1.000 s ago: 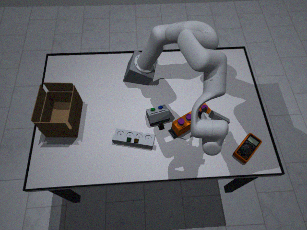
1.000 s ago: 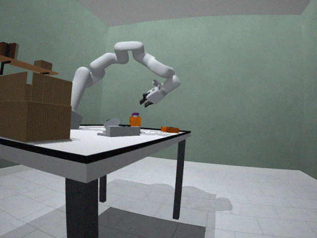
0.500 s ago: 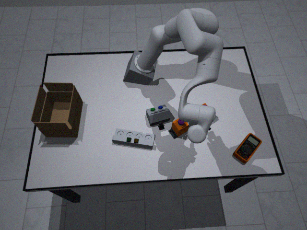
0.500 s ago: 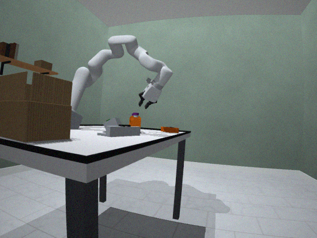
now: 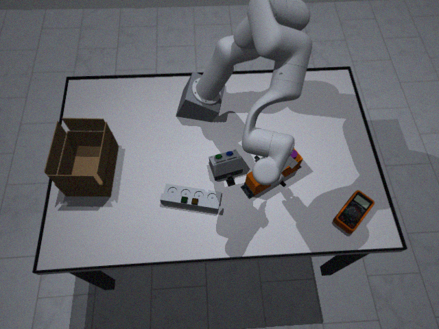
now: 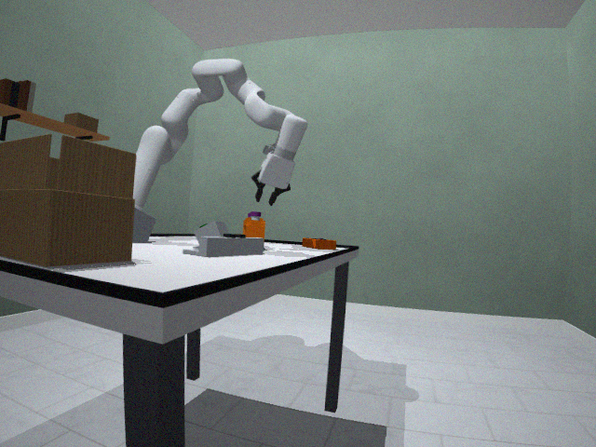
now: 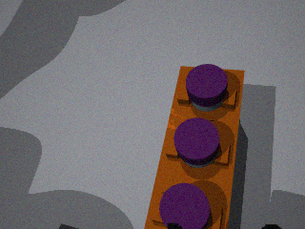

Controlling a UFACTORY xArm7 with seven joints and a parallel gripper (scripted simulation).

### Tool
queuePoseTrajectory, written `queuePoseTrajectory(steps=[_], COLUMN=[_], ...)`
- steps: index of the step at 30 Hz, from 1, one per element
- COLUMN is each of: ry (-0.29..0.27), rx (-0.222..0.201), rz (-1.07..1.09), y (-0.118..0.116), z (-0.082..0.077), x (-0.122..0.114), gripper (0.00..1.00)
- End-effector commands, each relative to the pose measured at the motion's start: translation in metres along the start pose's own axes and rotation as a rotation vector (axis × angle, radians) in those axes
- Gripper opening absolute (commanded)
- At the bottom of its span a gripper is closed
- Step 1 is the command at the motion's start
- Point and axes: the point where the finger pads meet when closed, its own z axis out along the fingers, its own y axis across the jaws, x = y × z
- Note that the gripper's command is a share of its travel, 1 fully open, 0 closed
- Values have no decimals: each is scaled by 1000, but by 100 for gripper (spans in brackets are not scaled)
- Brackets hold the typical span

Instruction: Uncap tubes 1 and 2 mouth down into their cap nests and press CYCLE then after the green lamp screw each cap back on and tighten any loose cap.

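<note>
The orange decapping station (image 5: 273, 177) stands right of the table's middle, mostly hidden under my arm; it also shows in the side view (image 6: 253, 226). In the wrist view the station (image 7: 200, 153) shows three purple caps on their tubes: a far one (image 7: 206, 85), a middle one (image 7: 196, 140) and a near one (image 7: 185, 206). My gripper (image 6: 266, 196) hangs well above the station, fingers partly open and holding nothing. Its fingertips just show at the bottom edge. The grey cap tray (image 5: 191, 198) has empty nests and dark green (image 5: 184, 199) and amber (image 5: 194, 201) lamps.
The grey key housing (image 5: 226, 164) with the green key (image 5: 218, 155) and blue key (image 5: 229, 153) stands left of the station. An open cardboard box (image 5: 83, 155) sits at the table's left. An orange multimeter (image 5: 353, 211) lies at the right.
</note>
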Motion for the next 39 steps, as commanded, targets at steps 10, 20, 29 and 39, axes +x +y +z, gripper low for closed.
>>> queuePoseTrajectory(steps=[10, 20, 29, 39], ry=[-180, -320, -403, -457], rx=[-109, -175, -209, -230], rz=[71, 123, 151, 169], y=[-29, -61, -88, -98], z=[-8, -13, -18, -20], x=[-30, -55, -71, -76], gripper=[46, 46, 46, 46])
